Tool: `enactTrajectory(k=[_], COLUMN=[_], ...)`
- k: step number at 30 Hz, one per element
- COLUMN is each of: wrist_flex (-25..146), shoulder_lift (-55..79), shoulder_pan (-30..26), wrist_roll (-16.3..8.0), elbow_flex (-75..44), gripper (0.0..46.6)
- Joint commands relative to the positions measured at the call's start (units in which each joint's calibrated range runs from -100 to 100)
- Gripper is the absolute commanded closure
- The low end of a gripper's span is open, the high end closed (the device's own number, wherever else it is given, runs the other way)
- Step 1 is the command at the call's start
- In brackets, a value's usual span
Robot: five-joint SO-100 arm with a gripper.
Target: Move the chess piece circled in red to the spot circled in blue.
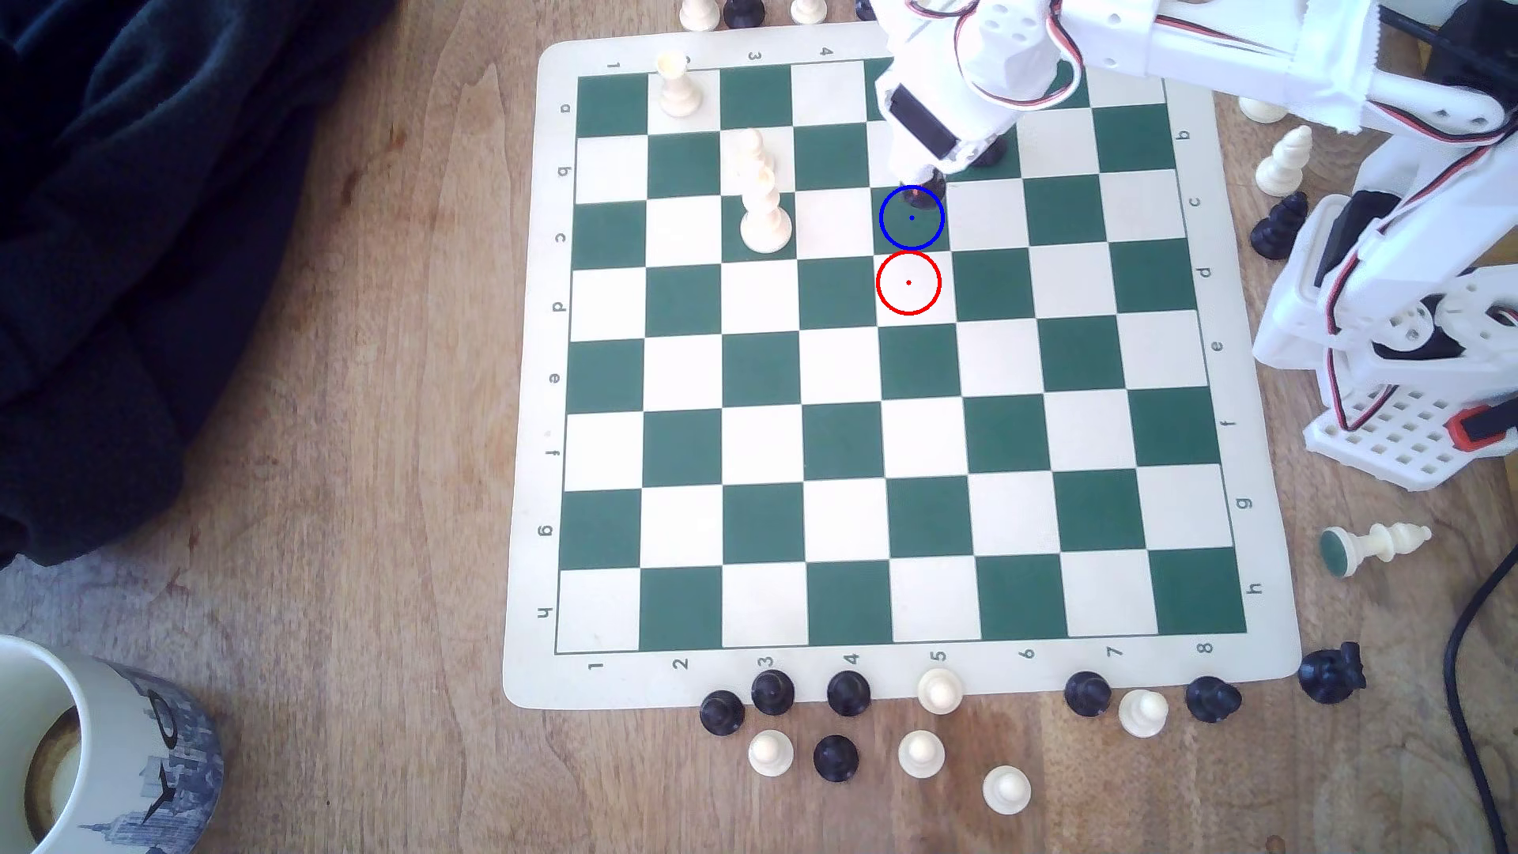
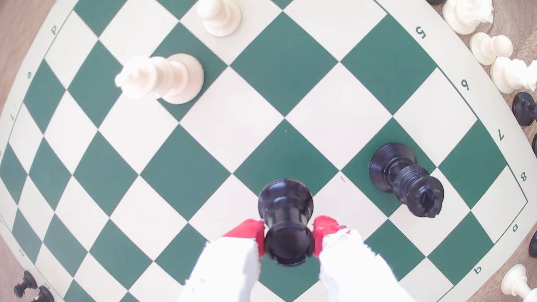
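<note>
The chess piece (image 2: 286,220), short and black with a wide round base, sits between my red-tipped fingers (image 2: 247,232). My gripper (image 2: 289,235) is shut on its upper body. In the exterior view my gripper (image 1: 918,182) hangs at the far edge of the spot (image 1: 912,226), a dark green square ringed in blue. There the chess piece (image 1: 926,194) shows as a dark shape just under the fingers. Whether its base touches the board I cannot tell. The cream square ringed in red (image 1: 908,283) is bare.
A tall black piece (image 2: 406,180) stands one square diagonally from the spot, partly under my arm (image 1: 990,152). Three cream pieces stand on the board at the exterior view's left (image 1: 764,222). Loose pieces line the mat's edges (image 1: 846,694). A mug (image 1: 82,755) sits near the corner.
</note>
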Motion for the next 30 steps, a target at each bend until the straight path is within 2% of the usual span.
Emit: enactTrajectory(k=[1,23,24,28,30], wrist_flex=[-2.8,-8.0,-8.0,-7.7,-6.9], shoulder_lift=[2.3,11.2,11.2,10.8,9.9], shoulder_pan=[0.0,0.0,0.0,0.1,0.2], wrist_roll=[0.1,0.1,0.1,0.1,0.1], elbow_flex=[-3.9,-3.7,-3.7,-3.7,-3.7], gripper=[46.4,46.3,45.4,34.8,30.9])
